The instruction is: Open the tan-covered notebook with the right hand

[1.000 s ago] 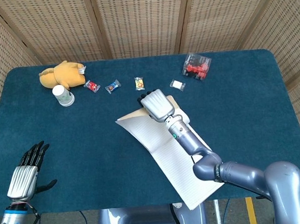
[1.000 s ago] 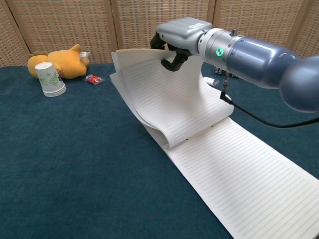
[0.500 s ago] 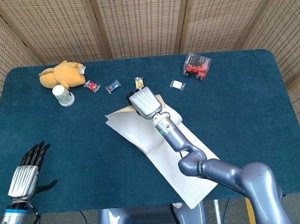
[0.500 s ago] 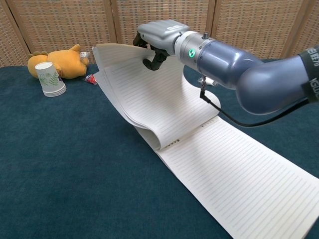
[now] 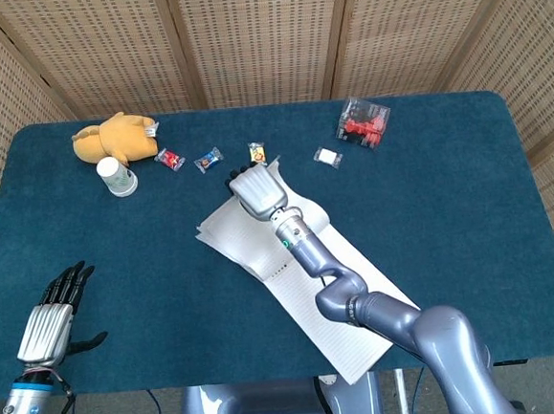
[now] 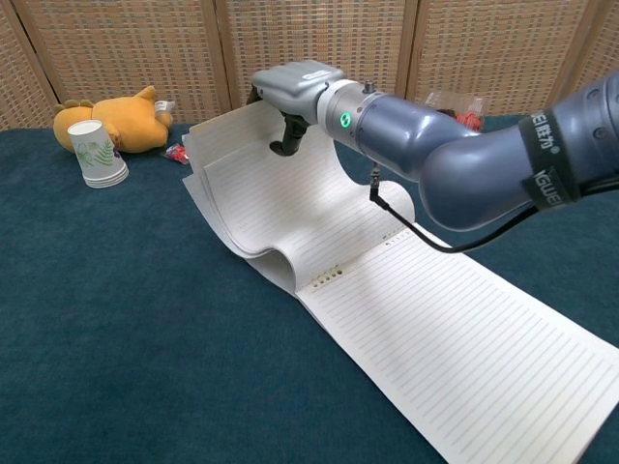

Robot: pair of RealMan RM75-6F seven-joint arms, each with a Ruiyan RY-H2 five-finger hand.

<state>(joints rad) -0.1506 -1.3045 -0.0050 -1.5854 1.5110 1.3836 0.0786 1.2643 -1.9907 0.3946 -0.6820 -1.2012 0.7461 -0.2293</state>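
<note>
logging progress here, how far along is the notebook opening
Mostly done: the lined-paper notebook lies open, its right-hand page flat on the blue cloth table. In hand: the right hand grips the far edge of a curved sheaf of pages arching over to the left. Left: lay that sheaf flat and let go. The left hand sits open at the table's near edge.

notebook corner cut off, tan cover hidden

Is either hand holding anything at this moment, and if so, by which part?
The right hand grips a sheaf of the notebook's pages at their far upper edge, lifted off the table. The left hand holds nothing, fingers apart.
</note>
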